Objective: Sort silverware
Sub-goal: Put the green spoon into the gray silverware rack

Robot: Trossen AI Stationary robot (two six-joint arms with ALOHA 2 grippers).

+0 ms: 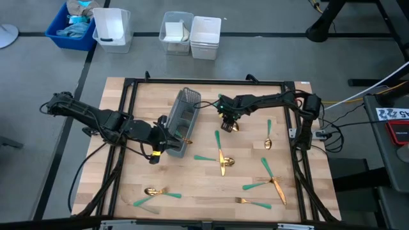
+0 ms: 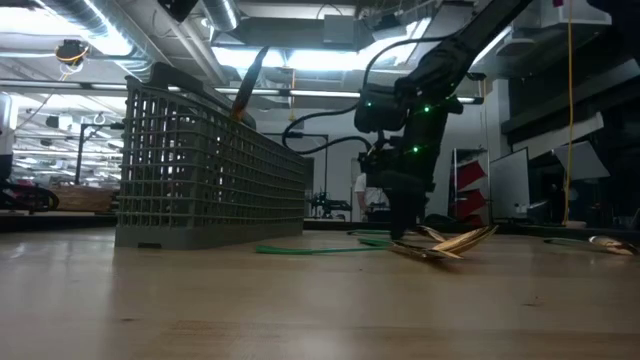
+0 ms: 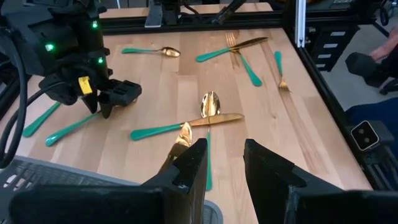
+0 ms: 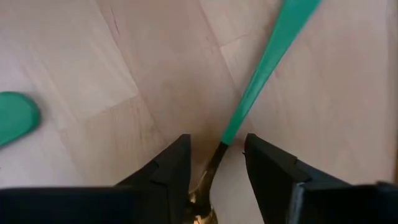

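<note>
silverware lies scattered over the wooden bench [image 1: 192, 191], gold heads and teal handles, mostly on the half toward my right arm. my right hand [image 1: 227, 125] is down at the bench surface near the far edge, just beside the grey mesh caddy [image 1: 182, 118]. its fingers [image 4: 163, 174] stand apart on either side of one utensil [image 4: 261, 68], right where the teal handle meets the gold neck; they straddle it and have not closed on it, and the piece lies flat on the wood. a second teal handle tip [image 4: 15, 118] lies near it.

my left hand [image 1: 174, 145] is at the near end of the caddy. its fingers [image 3: 194, 167] are partly apart, and a gold piece [image 3: 179, 144] rises behind the left one, but i cannot tell whether i am gripping it or it merely stands in the caddy in front of me. in the low view a gold and teal piece [image 2: 247, 88] sticks up tilted above the caddy's rim.

toward the middle of the bench a spoon [image 1: 223, 161] and a knife [image 1: 220, 153] lie crossed. a spoon [image 1: 268, 137] lies near the right edge. two crossed pieces [image 1: 271, 182] and a fork [image 1: 252, 202] lie toward the near right corner. a spoon [image 1: 156, 191] and another teal-handled piece [image 1: 146, 201] lie toward the near left corner.
</note>
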